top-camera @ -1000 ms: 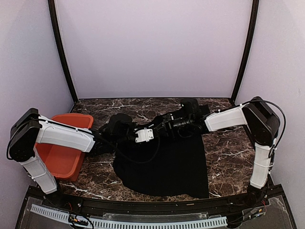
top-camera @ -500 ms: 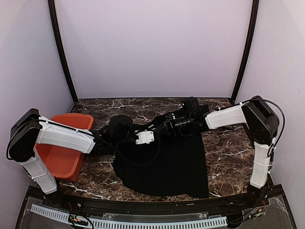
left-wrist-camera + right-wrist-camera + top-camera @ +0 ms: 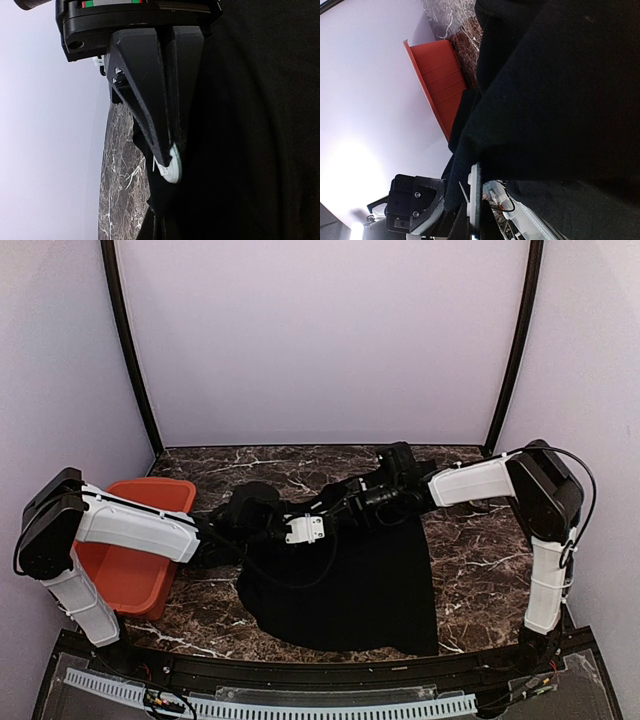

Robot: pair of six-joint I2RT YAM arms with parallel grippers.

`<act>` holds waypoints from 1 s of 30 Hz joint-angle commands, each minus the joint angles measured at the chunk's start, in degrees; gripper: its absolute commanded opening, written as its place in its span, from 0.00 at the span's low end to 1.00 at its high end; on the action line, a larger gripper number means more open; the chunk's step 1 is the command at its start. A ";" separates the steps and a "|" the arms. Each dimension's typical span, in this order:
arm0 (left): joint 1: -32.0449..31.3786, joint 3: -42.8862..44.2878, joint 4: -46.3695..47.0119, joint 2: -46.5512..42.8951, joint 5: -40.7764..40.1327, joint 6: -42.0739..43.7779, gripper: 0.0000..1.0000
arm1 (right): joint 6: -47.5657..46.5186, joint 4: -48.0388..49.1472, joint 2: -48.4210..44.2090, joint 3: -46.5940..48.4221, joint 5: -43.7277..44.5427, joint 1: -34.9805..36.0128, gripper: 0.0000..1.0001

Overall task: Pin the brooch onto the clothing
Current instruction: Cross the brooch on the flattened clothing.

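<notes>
Pinching the pale brooch (image 3: 173, 172) in the right gripper — nipping a lifted fold of the black T-shirt (image 3: 370, 590) in the left gripper, at its far edge on the marble table (image 3: 485, 560).

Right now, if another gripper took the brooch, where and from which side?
Probably the free rim of the brooch, poking past the right gripper's fingertips, approached from the tip end. It is a thin disc, seemingly pinched across its faces, leaving only that rim exposed.
</notes>
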 commanded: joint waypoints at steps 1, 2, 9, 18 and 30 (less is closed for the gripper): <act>-0.67 -0.75 2.62 -0.99 -0.65 0.48 0.01 | -3.94 -3.92 0.55 2.45 -0.92 0.47 0.00; -0.67 -0.69 2.91 -0.91 -1.14 0.51 0.01 | -3.91 -3.84 0.43 2.32 -1.36 0.46 0.00; -0.65 -0.18 2.96 0.02 -2.92 0.79 0.01 | -3.21 -0.51 -2.35 -1.00 -2.62 0.43 0.00; -0.65 -0.11 3.09 -0.05 -3.13 0.63 0.01 | -2.64 2.07 -3.28 -5.09 -1.98 -0.34 0.00; -0.62 -0.31 2.40 -0.68 -1.91 0.23 0.01 | -0.04 5.85 -1.42 -1.99 -1.05 -0.45 0.00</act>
